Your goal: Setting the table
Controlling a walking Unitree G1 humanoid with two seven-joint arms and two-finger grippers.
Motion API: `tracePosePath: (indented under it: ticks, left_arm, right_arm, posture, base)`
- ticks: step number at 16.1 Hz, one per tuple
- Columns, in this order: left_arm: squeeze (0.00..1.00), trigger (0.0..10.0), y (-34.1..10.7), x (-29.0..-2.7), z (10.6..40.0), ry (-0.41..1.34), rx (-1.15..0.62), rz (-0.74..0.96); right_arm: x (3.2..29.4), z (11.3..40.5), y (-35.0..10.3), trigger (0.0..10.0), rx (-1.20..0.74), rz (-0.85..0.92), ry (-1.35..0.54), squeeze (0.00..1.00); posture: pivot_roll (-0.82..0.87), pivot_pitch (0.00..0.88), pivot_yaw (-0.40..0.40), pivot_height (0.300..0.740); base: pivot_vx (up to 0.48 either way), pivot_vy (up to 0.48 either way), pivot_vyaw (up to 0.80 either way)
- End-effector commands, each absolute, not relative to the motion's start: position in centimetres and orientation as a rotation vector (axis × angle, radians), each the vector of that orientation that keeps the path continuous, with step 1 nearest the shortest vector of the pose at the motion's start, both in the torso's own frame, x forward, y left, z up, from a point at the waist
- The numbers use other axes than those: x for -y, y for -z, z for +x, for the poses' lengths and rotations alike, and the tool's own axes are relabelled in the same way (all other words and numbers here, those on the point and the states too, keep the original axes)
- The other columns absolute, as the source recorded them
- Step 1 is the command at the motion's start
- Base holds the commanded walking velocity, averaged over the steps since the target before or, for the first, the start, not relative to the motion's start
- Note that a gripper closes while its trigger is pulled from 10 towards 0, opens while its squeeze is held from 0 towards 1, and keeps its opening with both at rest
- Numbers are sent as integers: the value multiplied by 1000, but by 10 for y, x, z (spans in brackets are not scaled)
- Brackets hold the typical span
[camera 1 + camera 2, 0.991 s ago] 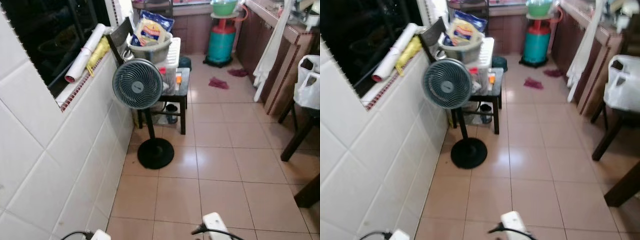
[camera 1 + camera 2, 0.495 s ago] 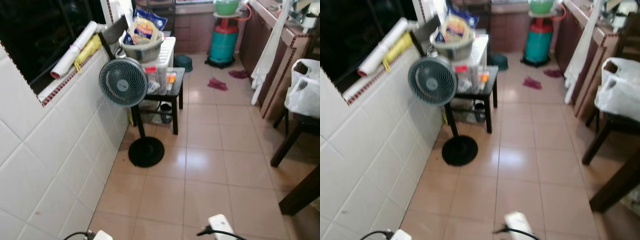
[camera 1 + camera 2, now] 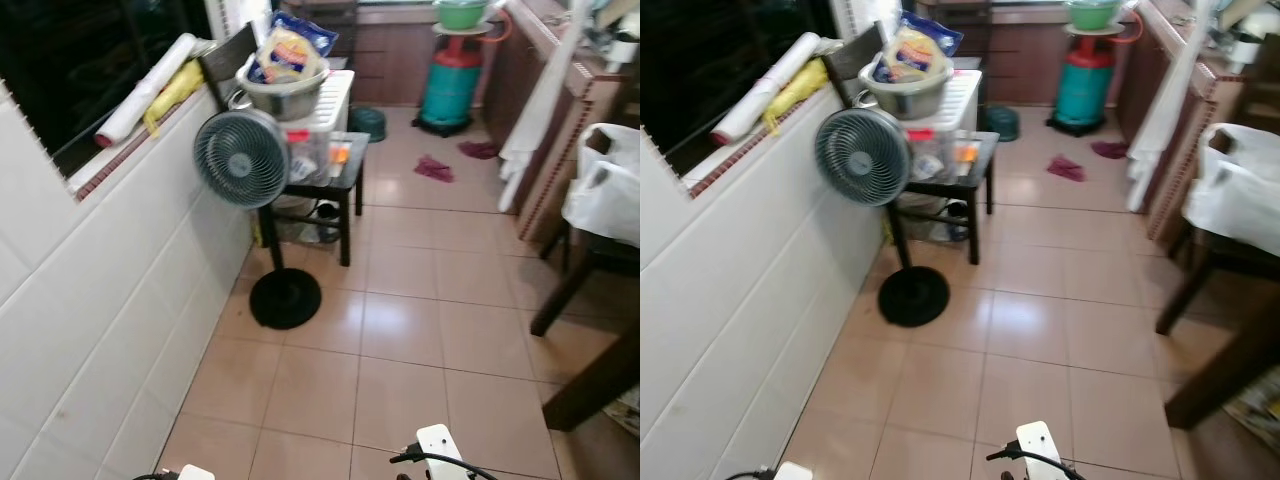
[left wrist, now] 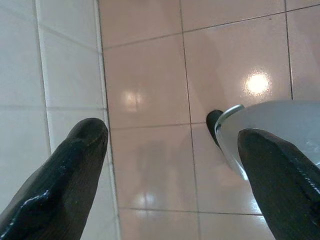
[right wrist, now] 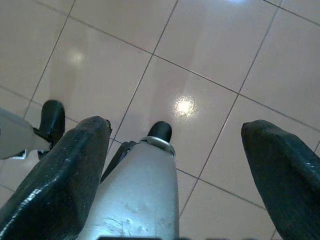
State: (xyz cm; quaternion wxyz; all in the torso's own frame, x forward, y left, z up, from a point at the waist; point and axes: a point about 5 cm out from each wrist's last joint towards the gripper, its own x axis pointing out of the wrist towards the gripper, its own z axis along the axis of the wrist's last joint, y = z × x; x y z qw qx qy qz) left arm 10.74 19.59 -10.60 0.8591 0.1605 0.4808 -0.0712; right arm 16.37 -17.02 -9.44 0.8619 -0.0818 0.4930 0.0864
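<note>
- Pink floor tiles (image 3: 420,340) fill a narrow kitchen, with a white tiled wall (image 3: 100,300) on the left side.
- Up on the wall's ledge, left of the fan (image 3: 240,158), lie a white roll (image 3: 145,88) and a yellow cloth (image 3: 178,92).
- That grey fan stands on a thin pole with a round black base (image 3: 285,298) on the floor, close to the wall.
- Just behind the fan is a small black chair (image 3: 335,180). A metal bowl (image 3: 285,95) with food bags (image 3: 290,50) in it sits high on a white box there.
- Far behind the fan, to its right, a teal gas tank (image 3: 452,85) stands with a green bowl (image 3: 460,12) on top.
- A red rag (image 3: 433,168) lies on the floor between the fan and the tank.
- Well to the right of the fan, a white plastic bag (image 3: 605,185) rests on a dark wooden chair (image 3: 560,290).
- A long white cloth (image 3: 540,110) hangs by the brown cupboards (image 3: 575,120).
- Near the fan's side, the left gripper (image 4: 172,165) hangs over the floor by the wall, its fingers (image 4: 60,185) spread wide and holding nothing.
- The right gripper (image 5: 175,160) hangs over bare tiles, fingers (image 5: 282,175) spread wide too, holding nothing.
</note>
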Motion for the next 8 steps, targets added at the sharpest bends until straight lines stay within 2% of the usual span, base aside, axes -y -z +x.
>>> tracePosePath:
  ticks: [1,8]
  left_arm:
    - [0,10000,107,-182,109,192,-1003,320]
    - [0,10000,107,-185,109,118,-996,291]
  right_arm:
    - [169,163,95,10000,-1040,-152,-177,0]
    - [168,164,95,10000,-1040,-139,-165,0]
  posture:
    - [-79,0,21,740]
    - [-80,0,32,740]
  base:
    - [0,0,-781]
    - [0,0,-781]
